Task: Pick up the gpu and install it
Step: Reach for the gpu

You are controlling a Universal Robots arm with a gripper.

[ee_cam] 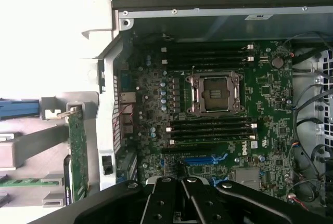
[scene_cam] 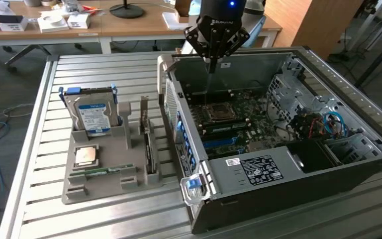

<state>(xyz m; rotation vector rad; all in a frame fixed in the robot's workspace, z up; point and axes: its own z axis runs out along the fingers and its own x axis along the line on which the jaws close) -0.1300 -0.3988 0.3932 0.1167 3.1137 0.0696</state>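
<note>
1. The gripper [scene_cam: 211, 63] is seen closed, its fingers brought together with nothing between them.
2. It is held above the open computer case [scene_cam: 350, 172], over the rear part of the motherboard [scene_cam: 244, 122], and is not touching the board.
3. In the wrist view the gripper [ee_cam: 182, 195] is seen closed over the blue slot [ee_cam: 203, 159] below the memory banks, with the empty processor socket [ee_cam: 215, 93] beyond it.
4. The gpu [scene_cam: 149, 149] is found outside the case, standing on edge in a slot of the grey holder [scene_cam: 101, 189], on the side of the holder nearest the case.
5. In the wrist view the gpu [ee_cam: 78, 156] is shown edge-on as a thin green board just beside the case wall, well apart from the gripper.
6. A blue-labelled hard drive [scene_cam: 95, 117] is held upright in the same holder, towards the exterior view's left of the gpu.
7. A processor chip [scene_cam: 87, 156] is laid flat and a small green memory stick [scene_cam: 105, 172] stands on its long edge in the holder in front of the hard drive.
8. Holder and case are both set on a slatted metal table [scene_cam: 78, 74].
</note>
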